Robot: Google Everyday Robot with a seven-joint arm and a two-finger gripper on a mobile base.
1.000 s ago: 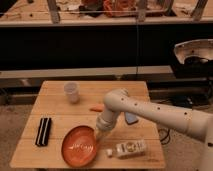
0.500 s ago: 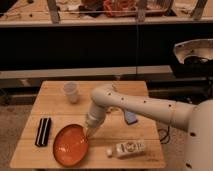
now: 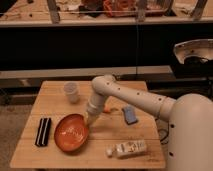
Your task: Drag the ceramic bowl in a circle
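The ceramic bowl [image 3: 71, 133] is a wide, shallow, glossy orange-red dish held tilted over the wooden table [image 3: 60, 107], front left of the middle. My white arm reaches in from the right and bends down to it. My gripper [image 3: 90, 120] is at the bowl's upper right rim and touches it. The bowl's rim there is partly hidden by the gripper.
A small translucent white cup [image 3: 71, 92] stands behind the bowl. A black rectangular object [image 3: 43, 131] lies left of the bowl. A blue object [image 3: 130, 115] lies right of the gripper. A white bottle [image 3: 127, 148] lies near the front edge.
The bowl has moved left and back over the table, with my gripper at its rim moving left with it. The arm has swung left.
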